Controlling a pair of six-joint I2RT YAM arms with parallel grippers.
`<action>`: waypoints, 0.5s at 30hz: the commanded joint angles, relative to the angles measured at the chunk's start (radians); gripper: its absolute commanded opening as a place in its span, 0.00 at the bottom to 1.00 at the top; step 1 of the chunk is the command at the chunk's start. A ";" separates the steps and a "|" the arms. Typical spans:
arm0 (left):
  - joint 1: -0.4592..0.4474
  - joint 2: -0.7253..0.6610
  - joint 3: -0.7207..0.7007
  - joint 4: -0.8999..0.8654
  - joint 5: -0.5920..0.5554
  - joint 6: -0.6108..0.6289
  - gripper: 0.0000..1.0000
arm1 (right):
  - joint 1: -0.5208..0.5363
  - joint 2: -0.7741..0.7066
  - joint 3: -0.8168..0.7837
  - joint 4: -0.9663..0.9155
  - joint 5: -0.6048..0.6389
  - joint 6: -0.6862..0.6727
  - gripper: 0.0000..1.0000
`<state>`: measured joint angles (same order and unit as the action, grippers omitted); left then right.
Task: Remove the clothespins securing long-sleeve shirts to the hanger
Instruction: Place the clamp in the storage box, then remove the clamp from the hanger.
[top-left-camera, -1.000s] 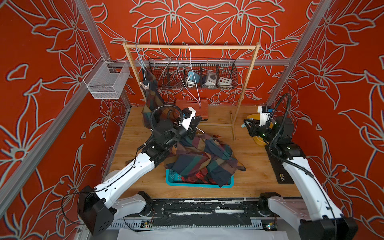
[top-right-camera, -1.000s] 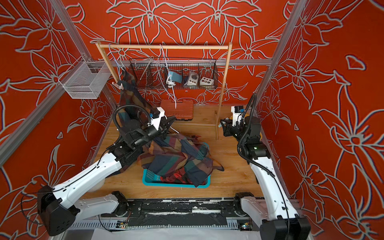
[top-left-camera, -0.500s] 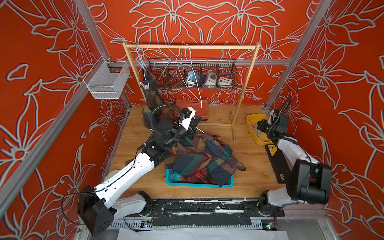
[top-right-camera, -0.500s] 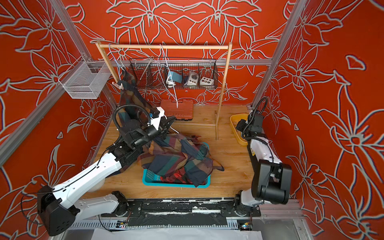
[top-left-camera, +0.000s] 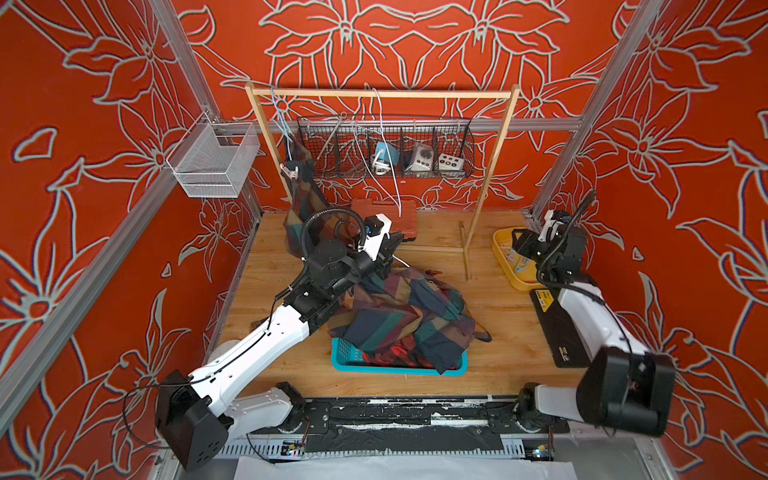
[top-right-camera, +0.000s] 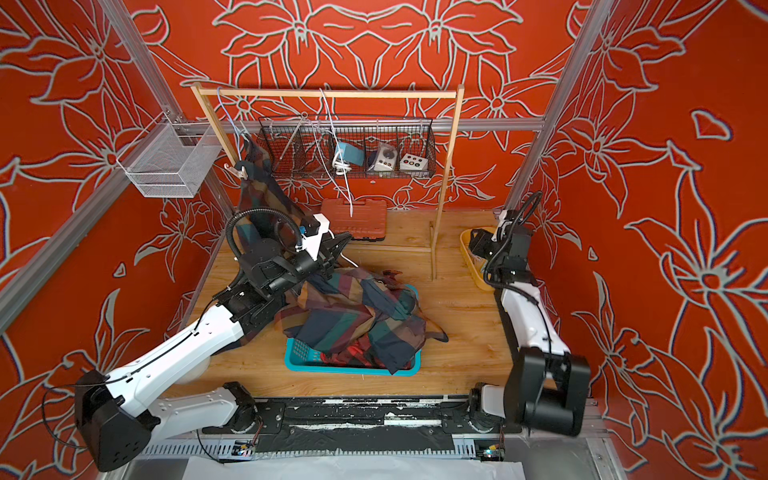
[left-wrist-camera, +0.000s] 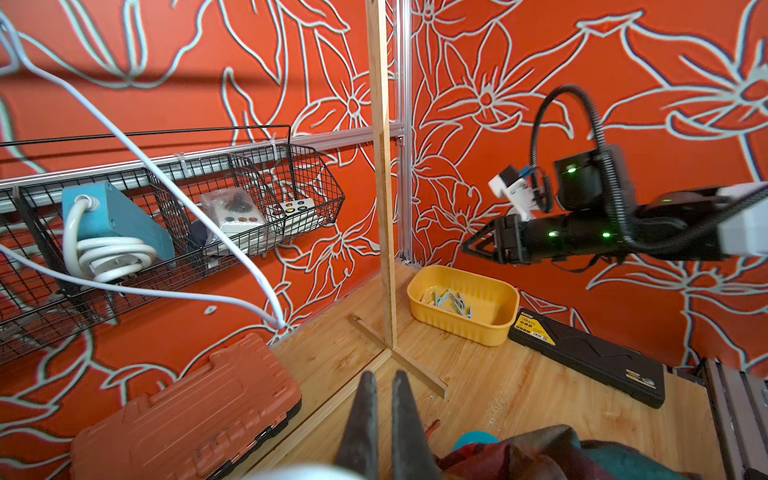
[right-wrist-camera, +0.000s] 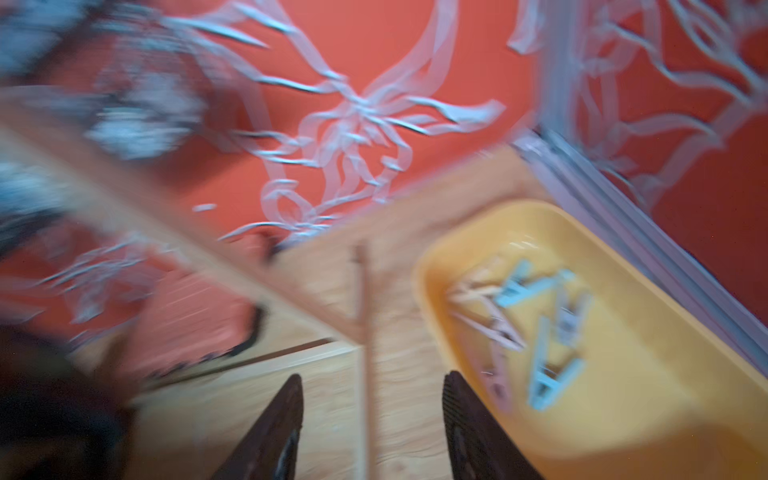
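One plaid long-sleeve shirt (top-left-camera: 305, 195) hangs from a wire hanger (top-left-camera: 278, 116) at the left end of the rack, with a pale clothespin (top-left-camera: 291, 169) (top-right-camera: 241, 169) on its shoulder. More plaid shirts (top-left-camera: 399, 320) lie heaped on the teal basket. My left gripper (top-left-camera: 395, 245) (left-wrist-camera: 384, 376) is shut and empty, beside the heap's far edge. Over the yellow tub (top-left-camera: 498, 249) (right-wrist-camera: 623, 415), my right gripper (top-left-camera: 519, 245) (right-wrist-camera: 372, 380) is open with nothing between its fingers. Several pink and mint clothespins (right-wrist-camera: 540, 299) (left-wrist-camera: 449, 299) lie in the tub.
The wooden rack (top-left-camera: 382, 94) carries one bare white hanger (top-left-camera: 380, 124). Behind it hangs a black wire basket (top-left-camera: 386, 149). An orange tool case (top-left-camera: 382, 208) lies at the back, a black case (top-left-camera: 557, 328) at the right, a mesh basket (top-left-camera: 212, 166) on the left wall. The teal basket (top-left-camera: 399, 368) is at the front.
My right gripper has opened wider and shifted right over the yellow tub while its arm folded back. The left arm has not moved.
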<state>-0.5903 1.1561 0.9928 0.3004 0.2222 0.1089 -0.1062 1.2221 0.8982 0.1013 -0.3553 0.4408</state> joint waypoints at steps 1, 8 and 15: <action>0.004 0.017 0.020 0.016 0.005 -0.006 0.00 | 0.115 -0.172 -0.076 0.081 -0.295 -0.087 0.54; 0.004 0.024 0.033 0.003 -0.008 0.002 0.00 | 0.391 -0.388 0.013 -0.204 -0.508 -0.385 0.53; 0.004 0.023 0.049 -0.008 0.002 -0.002 0.00 | 0.691 -0.315 0.059 -0.383 -0.256 -0.545 0.53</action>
<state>-0.5900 1.1805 1.0058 0.2783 0.2188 0.1070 0.5274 0.8719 0.9649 -0.1791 -0.7063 -0.0013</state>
